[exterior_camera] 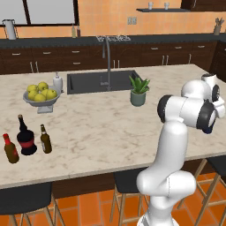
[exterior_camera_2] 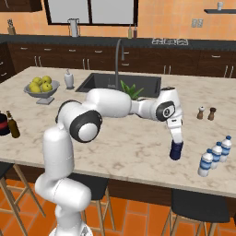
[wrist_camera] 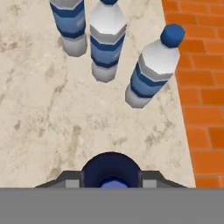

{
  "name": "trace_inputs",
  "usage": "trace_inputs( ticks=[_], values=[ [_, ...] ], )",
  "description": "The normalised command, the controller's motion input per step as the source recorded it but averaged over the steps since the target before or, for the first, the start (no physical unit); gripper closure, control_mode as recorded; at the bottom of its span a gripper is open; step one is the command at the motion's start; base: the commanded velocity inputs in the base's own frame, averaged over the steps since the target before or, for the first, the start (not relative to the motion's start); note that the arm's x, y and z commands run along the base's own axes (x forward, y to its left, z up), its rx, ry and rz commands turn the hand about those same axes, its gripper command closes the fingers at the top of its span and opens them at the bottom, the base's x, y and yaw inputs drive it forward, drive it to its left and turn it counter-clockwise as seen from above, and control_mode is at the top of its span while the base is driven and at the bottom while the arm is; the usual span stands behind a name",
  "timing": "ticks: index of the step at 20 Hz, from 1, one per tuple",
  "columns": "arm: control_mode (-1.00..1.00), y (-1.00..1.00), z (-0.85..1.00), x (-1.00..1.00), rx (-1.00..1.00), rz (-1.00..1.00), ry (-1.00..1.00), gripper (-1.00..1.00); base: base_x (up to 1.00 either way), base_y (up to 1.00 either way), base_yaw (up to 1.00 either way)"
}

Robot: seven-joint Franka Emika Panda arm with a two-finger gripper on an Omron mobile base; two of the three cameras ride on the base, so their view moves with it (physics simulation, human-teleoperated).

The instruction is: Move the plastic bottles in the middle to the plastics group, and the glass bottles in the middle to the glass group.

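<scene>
My gripper (exterior_camera_2: 176,144) points down at the right end of the island counter, shut on a squat dark blue plastic bottle (exterior_camera_2: 176,151) whose base is at the countertop. In the hand view the fingers (wrist_camera: 72,179) flank the bottle's dark blue top (wrist_camera: 109,168). Just beyond it stand three pale plastic bottles with blue bands and caps (exterior_camera_2: 215,155), seen in the hand view as a row (wrist_camera: 106,43). At the far left the slim olive-brown glass bottle (exterior_camera: 45,139) stands beside the black red-labelled bottle (exterior_camera: 26,137) and the brown red-capped bottle (exterior_camera: 11,149).
The counter's front edge (wrist_camera: 186,131) runs close beside the pale bottles, with orange floor beyond. Salt and pepper shakers (exterior_camera_2: 206,113) stand behind the gripper. A potted plant (exterior_camera: 138,92), the sink (exterior_camera: 88,81) and a bowl of lemons (exterior_camera: 41,96) lie farther back.
</scene>
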Motion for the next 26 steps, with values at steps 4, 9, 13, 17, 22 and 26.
trace_inputs(
  ticks=[4, 9, 13, 17, 22, 26],
  values=[
    [-1.0, -0.03, 0.0, 0.0, 0.0, -0.22, -0.11, 1.0, 0.0, 0.0, 0.0],
    [-1.0, -0.2, 0.0, 0.0, -0.01, -0.21, -0.01, 1.0, 0.0, 0.0, 0.0],
    [-1.0, -0.36, 0.0, 0.0, 0.0, -0.11, -0.01, 1.0, 0.0, 0.0, 0.0],
    [-1.0, -0.39, 0.0, 0.0, 0.0, -0.08, -0.07, 1.0, 0.0, 0.0, 0.0],
    [-1.0, -0.38, 0.0, 0.0, 0.0, -0.09, -0.01, 1.0, 0.0, 0.0, 0.0],
    [-1.0, -0.25, 0.0, 0.0, 0.0, -0.07, -0.01, 1.0, 0.0, 0.0, 0.0]
  ],
)
